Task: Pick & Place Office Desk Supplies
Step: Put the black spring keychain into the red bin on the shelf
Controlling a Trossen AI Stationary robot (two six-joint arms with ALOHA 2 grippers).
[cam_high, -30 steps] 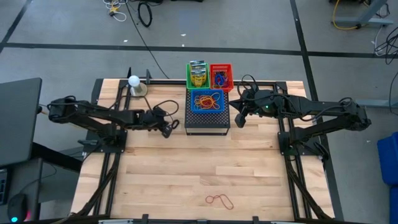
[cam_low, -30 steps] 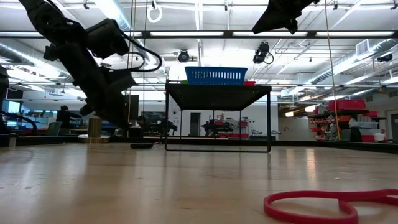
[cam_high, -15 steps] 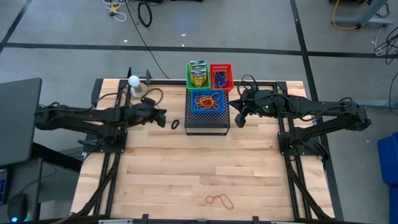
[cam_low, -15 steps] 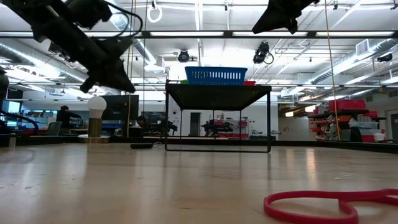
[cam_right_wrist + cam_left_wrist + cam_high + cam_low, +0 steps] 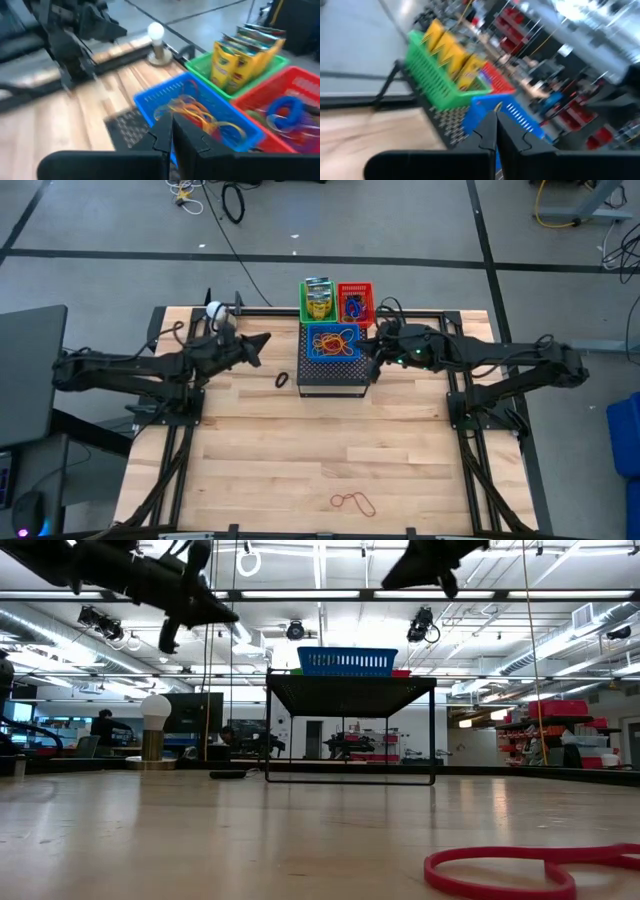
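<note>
A red-brown rubber band (image 5: 353, 502) lies flat on the table near its near edge, and fills the low view's corner (image 5: 530, 865). A black ring (image 5: 282, 380) lies flat left of the black mesh box (image 5: 334, 376). On the box stands a blue basket (image 5: 335, 342) of rubber bands, seen close in the right wrist view (image 5: 200, 117). Behind it are a green basket (image 5: 318, 300) of yellow boxes and a red basket (image 5: 354, 302) of coloured rings. My left gripper (image 5: 262, 340) is shut, raised left of the blue basket. My right gripper (image 5: 372, 352) is shut, high at that basket's right edge.
A white bulb on a round base (image 5: 215, 310) stands at the table's far left, just behind my left arm. The baskets and mesh box take up the far middle. Bare wood (image 5: 330, 440) stretches from the box to the near edge.
My left gripper has risen from table height beside the black ring and swung toward the far edge, ending high near the bulb. The ring has stayed flat on the table. My right gripper has shifted left, toward the blue basket.
</note>
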